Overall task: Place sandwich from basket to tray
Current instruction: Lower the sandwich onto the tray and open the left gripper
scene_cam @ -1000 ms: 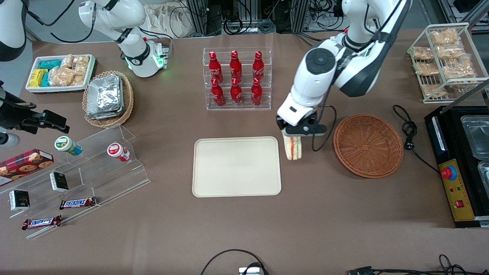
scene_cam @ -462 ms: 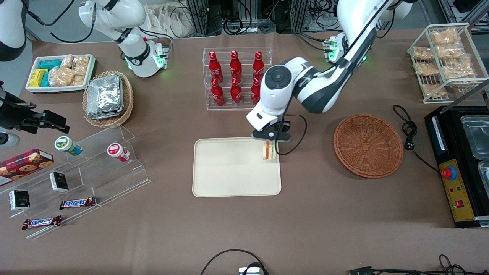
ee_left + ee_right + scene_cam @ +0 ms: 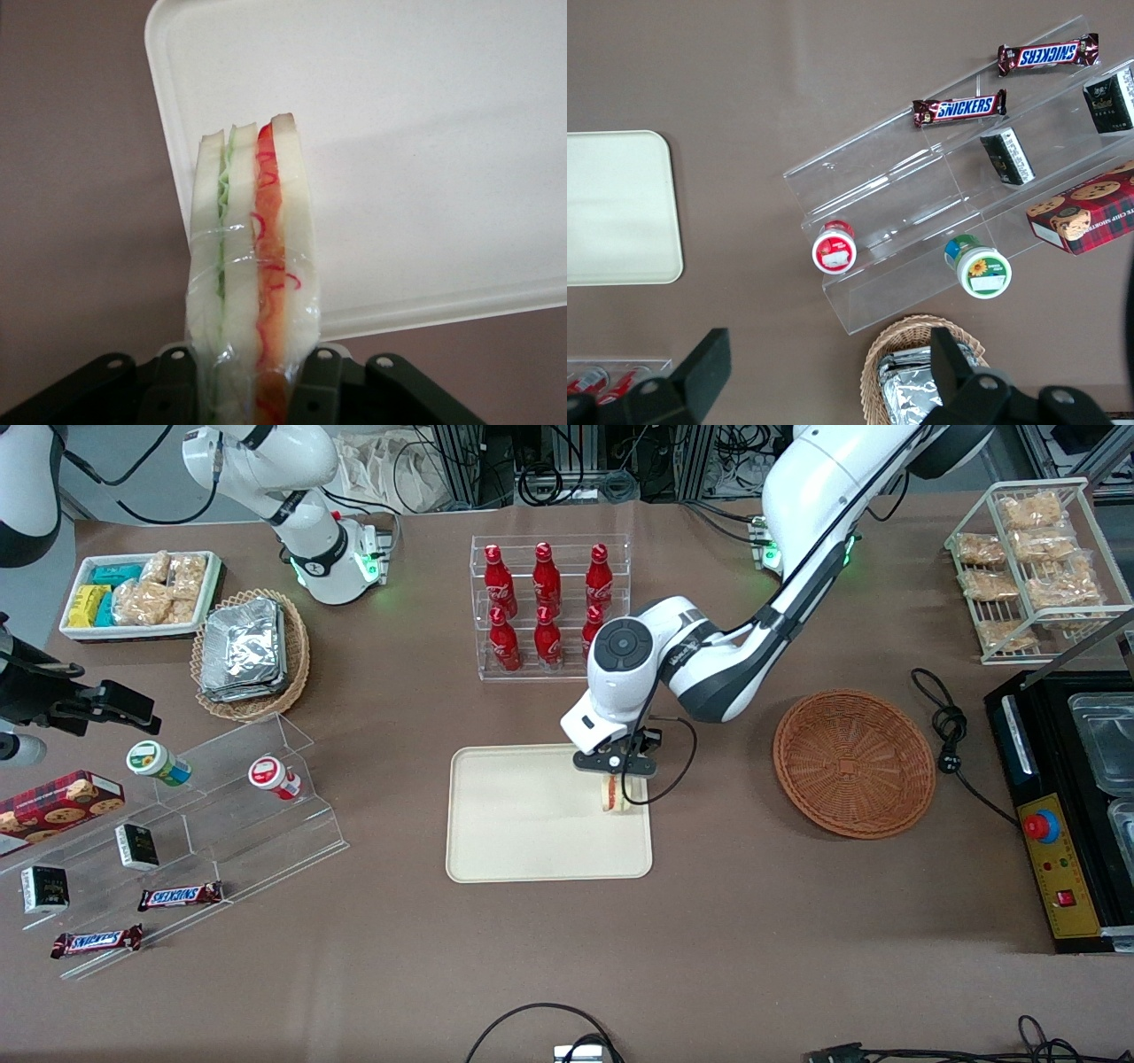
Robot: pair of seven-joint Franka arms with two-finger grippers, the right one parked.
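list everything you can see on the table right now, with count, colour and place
sandwich: 1, white with red and green filling, held over the tray
tray: 1, cream, table centre
basket: 1, reddish-brown wicker, toward the working arm's end
cola bottles: 6, red, clear rack farther from the camera than the tray
Snickers bars: 2, brown, clear stepped stand, parked arm's end
foil packs: silver stack, paler wicker basket
pincer: 1, black, shut on the sandwich over the tray

Six red bottles [image 3: 547, 607] stand in a clear rack, two Snickers bars [image 3: 180, 895] on acrylic steps.
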